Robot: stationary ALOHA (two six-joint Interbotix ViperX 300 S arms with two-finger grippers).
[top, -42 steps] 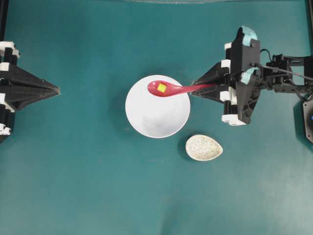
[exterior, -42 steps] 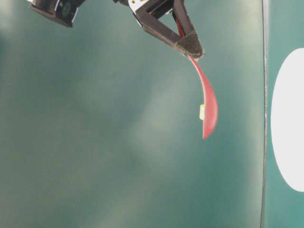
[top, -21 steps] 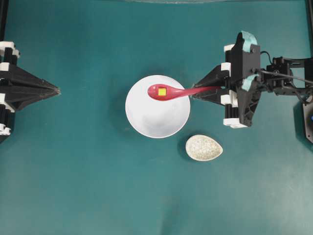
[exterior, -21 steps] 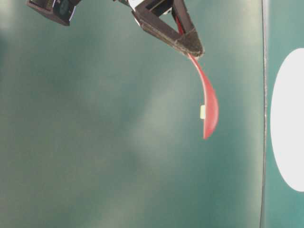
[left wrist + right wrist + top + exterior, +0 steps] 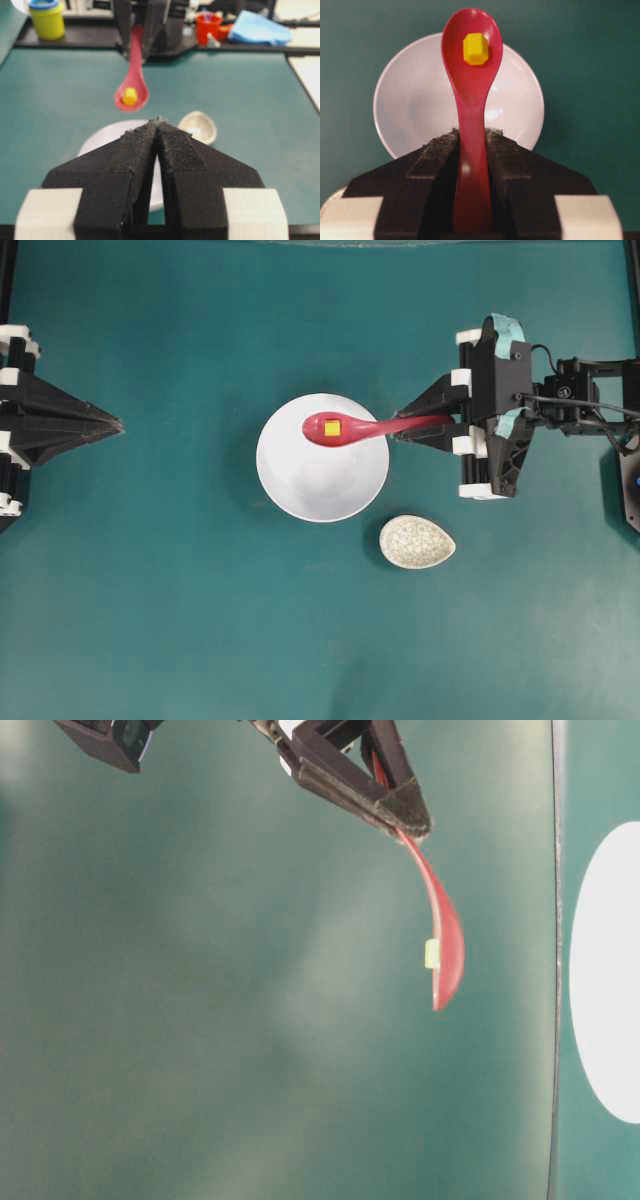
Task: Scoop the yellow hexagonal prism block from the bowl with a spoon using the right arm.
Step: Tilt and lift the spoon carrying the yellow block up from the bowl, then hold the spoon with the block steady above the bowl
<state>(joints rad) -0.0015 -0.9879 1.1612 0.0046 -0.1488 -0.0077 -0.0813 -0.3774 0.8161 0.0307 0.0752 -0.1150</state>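
The spoon (image 5: 350, 427) is clamped by its handle between the fingers of the right gripper (image 5: 400, 428), with the scoop held above the bowl (image 5: 322, 480) near its far rim. The block (image 5: 331, 426) is seen resting in the scoop, clear of the bowl (raised well off the table in the table-level view). The bowl itself appears empty. The scoop is judged essentially done; what may be left is only keeping the spoon level so the block is not tipped out. The left gripper (image 5: 115, 425) is parked at the table's left edge, jaws together, nothing held. A speckled dish (image 5: 417, 541) lies beside the bowl, unused.
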